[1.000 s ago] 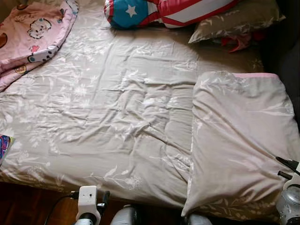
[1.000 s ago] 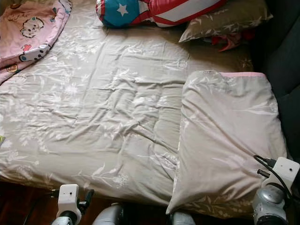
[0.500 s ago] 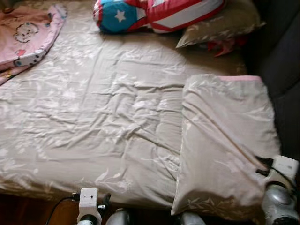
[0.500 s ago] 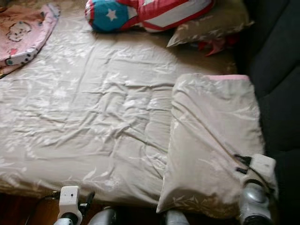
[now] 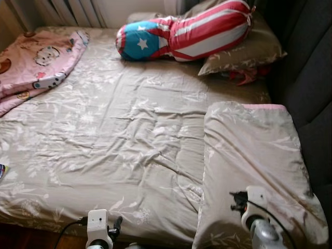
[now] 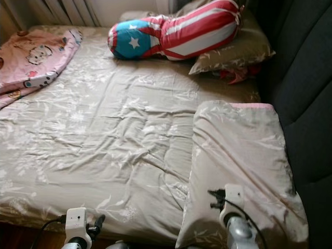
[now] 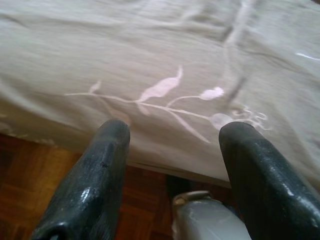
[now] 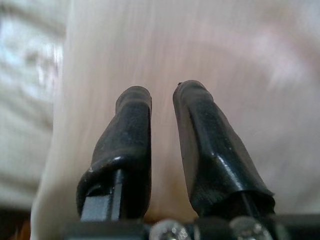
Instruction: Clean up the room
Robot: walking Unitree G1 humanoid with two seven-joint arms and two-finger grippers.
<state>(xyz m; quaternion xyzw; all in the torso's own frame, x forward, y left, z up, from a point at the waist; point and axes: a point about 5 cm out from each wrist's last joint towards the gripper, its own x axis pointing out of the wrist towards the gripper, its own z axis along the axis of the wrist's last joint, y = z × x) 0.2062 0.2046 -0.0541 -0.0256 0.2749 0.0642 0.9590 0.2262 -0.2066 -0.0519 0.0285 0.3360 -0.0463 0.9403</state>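
While the right gripper (image 8: 162,90) hovers nearly closed, two pillows (image 5: 254,155) (image 5: 241,52) lie together.

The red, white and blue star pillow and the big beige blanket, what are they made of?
The red-and-white striped bolster pillow with a blue starred end looks like soft matte fabric, probably stuffed: it is plump and rounded. The beige bed cover with a pale leaf print seems a thin woven cloth with a slight sheen; it creases finely and looks lightly padded. The exact fibre cannot be told.
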